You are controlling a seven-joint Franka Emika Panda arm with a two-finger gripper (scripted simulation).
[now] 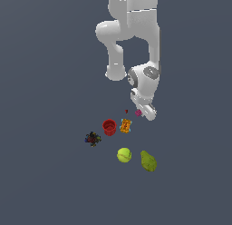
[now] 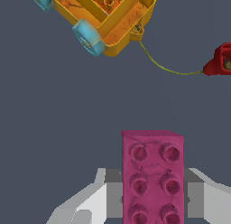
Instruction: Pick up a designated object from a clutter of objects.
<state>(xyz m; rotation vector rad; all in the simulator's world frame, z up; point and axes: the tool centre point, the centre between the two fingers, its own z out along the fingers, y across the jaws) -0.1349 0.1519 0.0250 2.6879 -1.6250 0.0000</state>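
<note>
The magenta-pink studded brick (image 2: 152,178) lies lengthwise between my two grey fingers (image 2: 113,191), whose pads press against its long sides. In the exterior view the brick (image 1: 138,113) shows as a small pink spot just at the tip of my gripper (image 1: 142,112), which hangs low over the floor, behind the rest of the clutter. My gripper (image 2: 152,193) is shut on the brick. I cannot tell whether the brick is off the floor.
The orange patterned toy (image 1: 126,125) with blue wheels (image 2: 88,35) lies near the brick, tied by a thin string to the small dark-red piece (image 2: 221,60). The red cup (image 1: 109,127), dark multicoloured cluster (image 1: 93,139), tennis ball (image 1: 124,154) and green pear (image 1: 148,161) lie further forward.
</note>
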